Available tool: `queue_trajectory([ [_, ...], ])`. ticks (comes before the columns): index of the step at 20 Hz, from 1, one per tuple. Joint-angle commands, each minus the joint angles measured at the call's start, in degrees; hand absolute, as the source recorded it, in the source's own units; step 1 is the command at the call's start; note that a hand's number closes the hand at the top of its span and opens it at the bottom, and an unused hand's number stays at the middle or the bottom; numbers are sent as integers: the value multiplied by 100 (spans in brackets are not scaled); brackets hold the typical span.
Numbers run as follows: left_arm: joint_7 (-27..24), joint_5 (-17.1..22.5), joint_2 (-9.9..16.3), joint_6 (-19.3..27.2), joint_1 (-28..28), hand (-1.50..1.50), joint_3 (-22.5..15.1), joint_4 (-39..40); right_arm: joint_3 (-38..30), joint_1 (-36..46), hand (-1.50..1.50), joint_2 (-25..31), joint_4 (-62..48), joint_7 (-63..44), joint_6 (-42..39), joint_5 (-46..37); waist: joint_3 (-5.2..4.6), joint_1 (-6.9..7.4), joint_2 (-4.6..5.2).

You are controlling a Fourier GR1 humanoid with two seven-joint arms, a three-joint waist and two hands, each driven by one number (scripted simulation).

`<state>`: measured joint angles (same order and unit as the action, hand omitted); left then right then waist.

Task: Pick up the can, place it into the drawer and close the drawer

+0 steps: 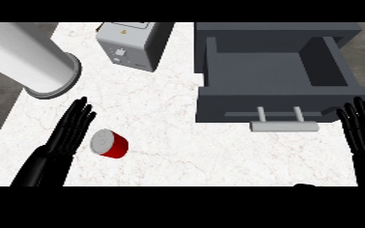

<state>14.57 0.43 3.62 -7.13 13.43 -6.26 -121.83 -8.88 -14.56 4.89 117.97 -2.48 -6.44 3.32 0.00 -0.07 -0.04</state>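
White marble bench [185, 140] carries a red can [110, 144] at about 8 o'clock, standing upright, its silver top facing up; its base is hidden. The left hand [69, 131] lies released just beside it, fingers straight toward 1 o'clock, forearm cut off below. The right hand [354, 125] rests released at 3 o'clock, partly cut off. The grey drawer [274, 75] stands open at 2 o'clock, handle [283, 125] toward 6 o'clock.

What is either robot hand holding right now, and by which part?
Nothing. The left robot hand lies open beside the red can, fingers straight. The right robot hand is open near the drawer.
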Motion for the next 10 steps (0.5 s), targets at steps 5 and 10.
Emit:
queue_trajectory([
  [5, -1244, -400, -207, 24, -29, -150, 85, 1357, 45, -231, -150, -129, 292, -108, -134, -25, -1, -10, 0],
  [10, -1516, -210, -3, -146, -189, -150, 513, 1778, -162, -222, -150, -158, 163, -32, -234, 55, -1, -7, 0],
])
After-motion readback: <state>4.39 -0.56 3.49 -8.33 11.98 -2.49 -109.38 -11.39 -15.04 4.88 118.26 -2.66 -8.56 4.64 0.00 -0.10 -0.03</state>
